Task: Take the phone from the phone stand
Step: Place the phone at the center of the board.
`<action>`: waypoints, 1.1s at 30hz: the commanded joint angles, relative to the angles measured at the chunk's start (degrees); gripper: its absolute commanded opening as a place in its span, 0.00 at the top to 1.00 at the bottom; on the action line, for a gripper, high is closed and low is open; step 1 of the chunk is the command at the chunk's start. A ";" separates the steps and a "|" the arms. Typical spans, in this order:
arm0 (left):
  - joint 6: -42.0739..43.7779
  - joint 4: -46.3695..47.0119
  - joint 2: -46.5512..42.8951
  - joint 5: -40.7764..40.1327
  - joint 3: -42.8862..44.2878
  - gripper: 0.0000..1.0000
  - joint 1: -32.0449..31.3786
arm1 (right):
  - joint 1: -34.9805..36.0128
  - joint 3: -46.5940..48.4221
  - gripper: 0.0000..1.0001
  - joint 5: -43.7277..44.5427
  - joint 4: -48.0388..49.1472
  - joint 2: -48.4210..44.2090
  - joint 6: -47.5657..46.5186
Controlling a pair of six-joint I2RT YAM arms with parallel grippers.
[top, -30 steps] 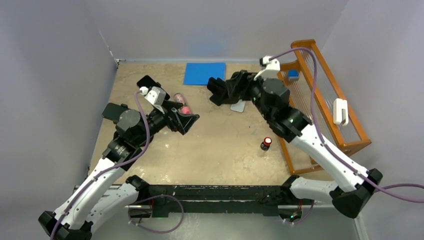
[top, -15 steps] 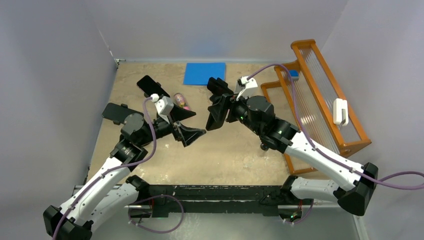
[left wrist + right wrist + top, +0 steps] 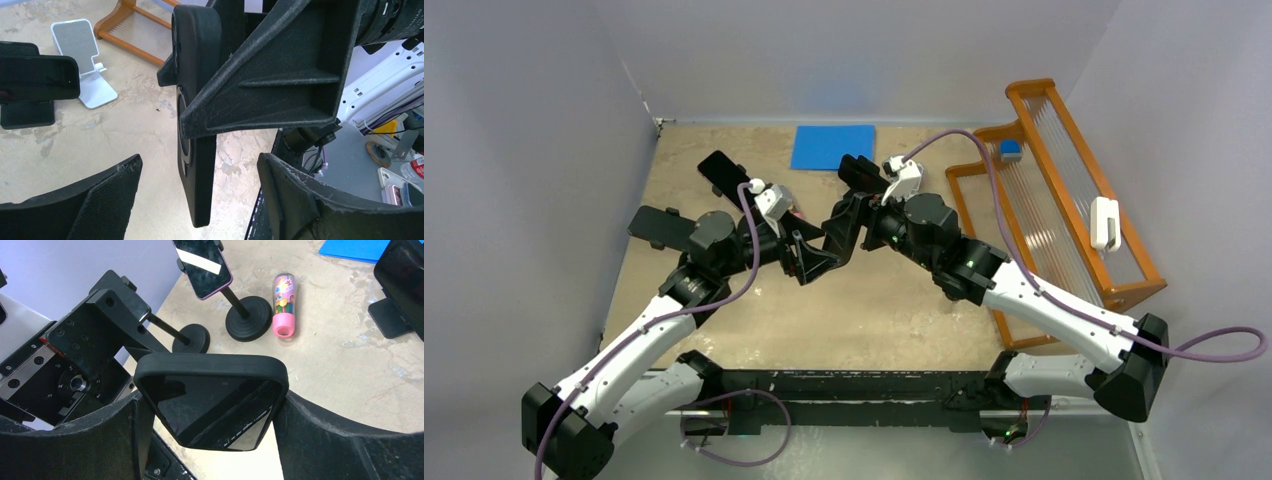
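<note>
My right gripper point(image 3: 212, 417) is shut on a black-cased phone point(image 3: 212, 400), pinching its two long edges and holding it above the table. The phone also shows edge-on in the left wrist view point(image 3: 197, 150), hanging between the fingers of my left gripper point(image 3: 197, 197). The left gripper is open, with a gap on both sides of the phone. The silver phone stand point(image 3: 80, 60) stands empty on the table behind. In the top view the two grippers meet mid-table, the left point(image 3: 809, 255) and the right point(image 3: 839, 225); the silver stand is hidden there.
Two pole stands hold other phones at the back left point(image 3: 719, 170), point(image 3: 659, 222). A black stand with a dark phone point(image 3: 859, 172) sits near a blue mat point(image 3: 834, 147). A pink bottle point(image 3: 283, 305) lies by the poles. An orange rack point(image 3: 1064, 190) lines the right side.
My right gripper has swung left, away from the silver stand, carrying the phone. My left gripper has moved right to meet it, so the phone now sits between the left fingers.
</note>
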 commanded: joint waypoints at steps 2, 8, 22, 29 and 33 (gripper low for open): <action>0.67 -0.30 1.14 0.00 3.95 0.23 -0.26 | 0.53 2.64 0.49 -0.30 7.12 -0.36 1.85; 1.00 -1.99 3.09 0.50 5.41 0.38 -0.32 | 0.56 3.04 0.49 -0.26 7.20 0.26 2.27; 3.01 -3.52 4.48 0.55 6.55 0.62 -0.39 | 0.64 4.84 0.50 1.66 5.59 0.89 3.37; 3.46 -4.10 5.09 0.52 6.94 0.63 -0.74 | 0.70 6.01 0.49 1.51 5.27 1.40 3.87; 3.89 -4.15 4.61 0.12 6.86 0.77 -0.86 | 0.71 6.07 0.50 1.51 5.28 1.66 3.94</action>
